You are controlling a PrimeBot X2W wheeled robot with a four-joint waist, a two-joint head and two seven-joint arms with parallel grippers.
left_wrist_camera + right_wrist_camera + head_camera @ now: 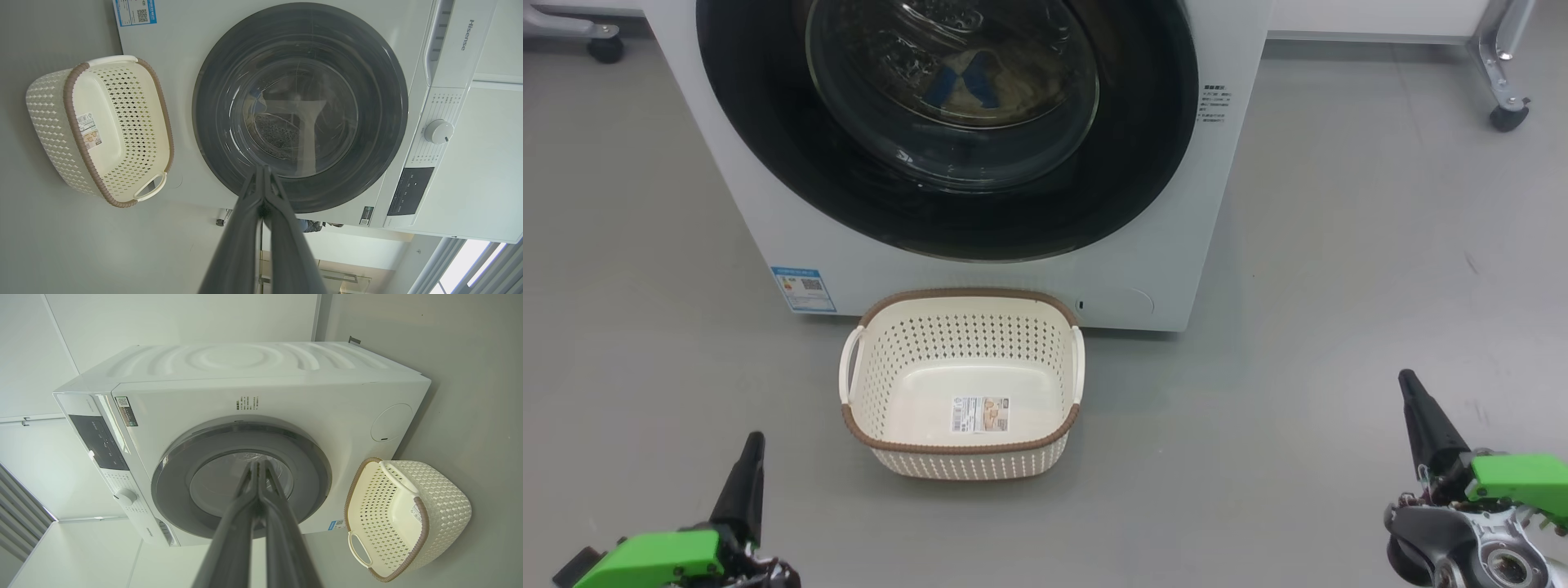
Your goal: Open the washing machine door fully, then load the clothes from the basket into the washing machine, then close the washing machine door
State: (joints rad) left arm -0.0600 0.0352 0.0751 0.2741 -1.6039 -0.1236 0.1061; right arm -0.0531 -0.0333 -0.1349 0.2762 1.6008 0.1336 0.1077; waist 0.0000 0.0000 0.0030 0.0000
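The washing machine door (pixel 947 175) is shut flush against the white washing machine (pixel 760 212), its glossy black ring filling the upper middle of the head view. Through the bulging glass there I make out the clothes (pixel 980 86), pale cream with a bright blue patch, lying inside the drum. The basket (pixel 968 467) stands on the grey floor (pixel 1298 327) at centre frame, just in front of the machine, brown rim up and a label sticker (pixel 980 414) showing on its floor. A blue sticker (pixel 803 289) sits low on the machine's front.

My left claw (pixel 756 441) is at the lower left and my right claw (pixel 1409 384) at the lower right, both with fingers pressed together on nothing, well apart from the basket.

My left wrist view adds the perforated steel behind the glass, a white dial (pixel 438 131) and a dark control panel (pixel 410 191) at right. My right wrist view gives the machine's ribbed side (pixel 233 359) and a round flap (pixel 391 422) beside the basket.
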